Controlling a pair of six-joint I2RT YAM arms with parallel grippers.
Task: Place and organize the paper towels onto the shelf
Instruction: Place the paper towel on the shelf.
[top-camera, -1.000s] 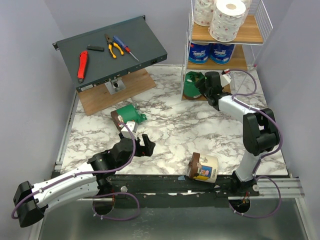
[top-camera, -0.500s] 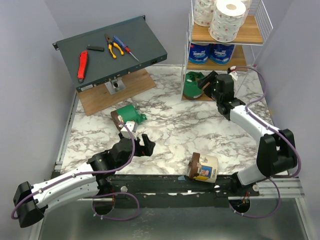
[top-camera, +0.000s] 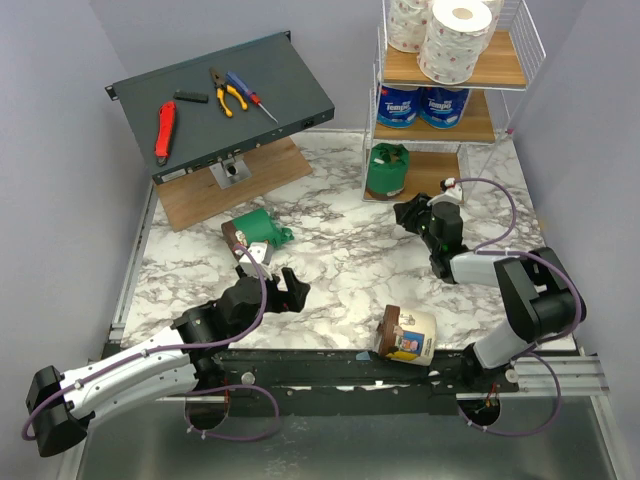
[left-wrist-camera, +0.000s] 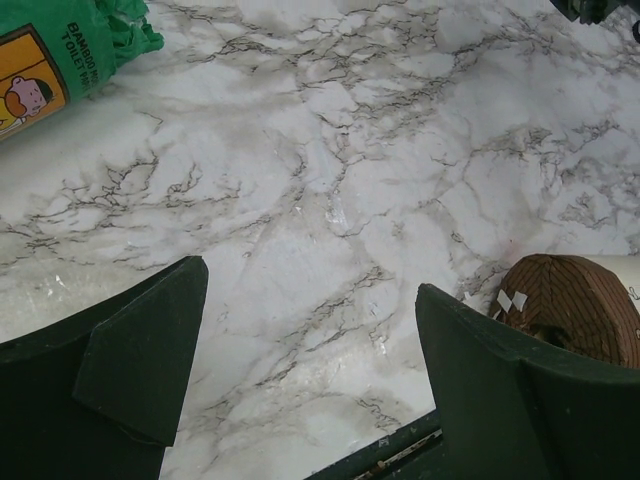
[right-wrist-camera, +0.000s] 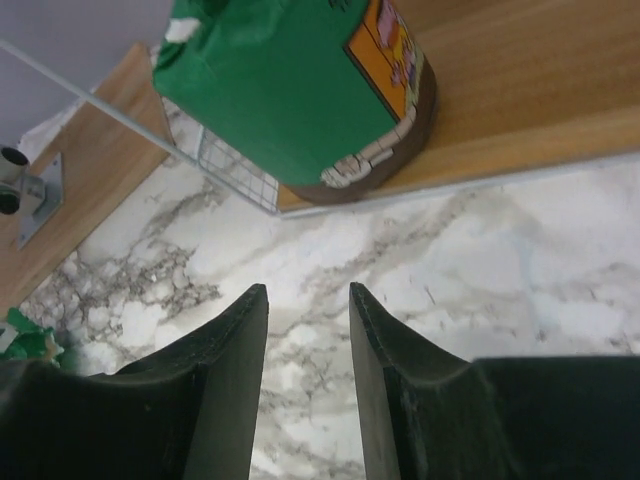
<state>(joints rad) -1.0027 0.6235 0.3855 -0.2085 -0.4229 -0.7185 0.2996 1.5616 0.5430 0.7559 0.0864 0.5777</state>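
The shelf stands at the back right. White speckled rolls fill its top tier and two blue-and-white rolls sit on the middle tier. A green roll stands upright at the left of the bottom board; in the right wrist view the green roll stands on that board. My right gripper is open and empty over the table just in front of it. A second green roll lies on the table. A cream-and-brown roll lies at the near edge. My left gripper is open and empty between them.
A dark grey slanted panel at the back left carries pliers, a screwdriver and a red-handled tool. A wooden board lies under it. Grey walls close in both sides of the marble table.
My right gripper moved away from the green roll on the shelf's bottom tier and drew back toward the near side. The left arm barely moved.
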